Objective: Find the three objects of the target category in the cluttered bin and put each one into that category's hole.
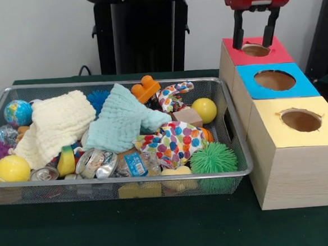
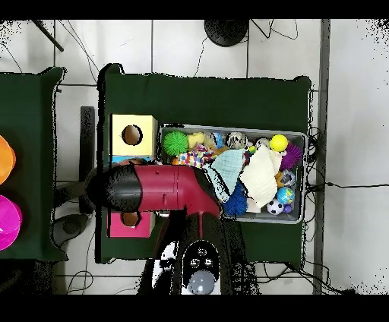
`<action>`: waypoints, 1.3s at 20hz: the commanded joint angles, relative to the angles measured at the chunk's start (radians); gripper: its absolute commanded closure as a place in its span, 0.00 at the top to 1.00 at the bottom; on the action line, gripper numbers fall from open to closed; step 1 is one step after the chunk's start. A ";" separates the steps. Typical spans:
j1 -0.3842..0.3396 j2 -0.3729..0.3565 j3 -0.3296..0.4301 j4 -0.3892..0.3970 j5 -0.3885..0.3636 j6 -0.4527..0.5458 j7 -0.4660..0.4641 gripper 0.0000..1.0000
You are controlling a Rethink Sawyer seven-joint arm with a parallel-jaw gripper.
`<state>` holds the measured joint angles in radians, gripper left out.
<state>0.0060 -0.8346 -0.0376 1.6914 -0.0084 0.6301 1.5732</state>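
Tool: the tool [image 1: 254, 36] hangs over the red-topped box [image 1: 272, 54], its two black fingers spread apart with nothing between them, tips just above the round hole.
Front view only: the fingers and their gap show here; the overhead view hides them under the red arm [image 2: 171, 190].
Overhead view only: the arm lies across the row of boxes, covering most of the blue-topped box [image 1: 299, 85] and part of the red-topped one; the yellow-topped box [image 2: 133, 135] stays clear beside the bin.
Boxes: three pale wood-grain cubes touching in a row on the green tabletop [image 1: 160, 230], each with a flat coloured top and a round hole.
Bin: a silver wire-mesh bin [image 1: 129, 187] with a rounded rim, just beside the boxes, heaped full.
Cloths: a cream waffle-textured cloth [image 1: 57, 127], a mint waffle-textured cloth [image 1: 119, 123] and a polka-dot cloth [image 1: 174, 142] lie crumpled on top of the heap.
Balls: a smooth yellow ball [image 1: 12, 168] at one front corner, another yellow ball [image 1: 205, 110] near the back, a globe-printed ball [image 1: 18, 112], a spiky green ball [image 1: 212, 159] and a spiky blue ball [image 1: 98, 98].
Hard pieces: an orange studded block [image 1: 146, 88] and crushed shiny cans [image 1: 96, 163] among the cloths.
Target things: which category is sought cannot be told; all loose items lie in the bin.
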 commanded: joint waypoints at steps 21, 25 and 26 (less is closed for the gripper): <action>-0.105 0.108 -0.048 -0.135 -0.092 0.083 0.016 1.00; -0.139 0.127 -0.023 -0.103 -0.093 0.028 0.008 1.00; -0.145 0.134 -0.015 -0.095 -0.095 0.008 0.008 1.00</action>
<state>-0.0842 -0.7647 -0.1079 1.5343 -0.0421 0.6462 1.5732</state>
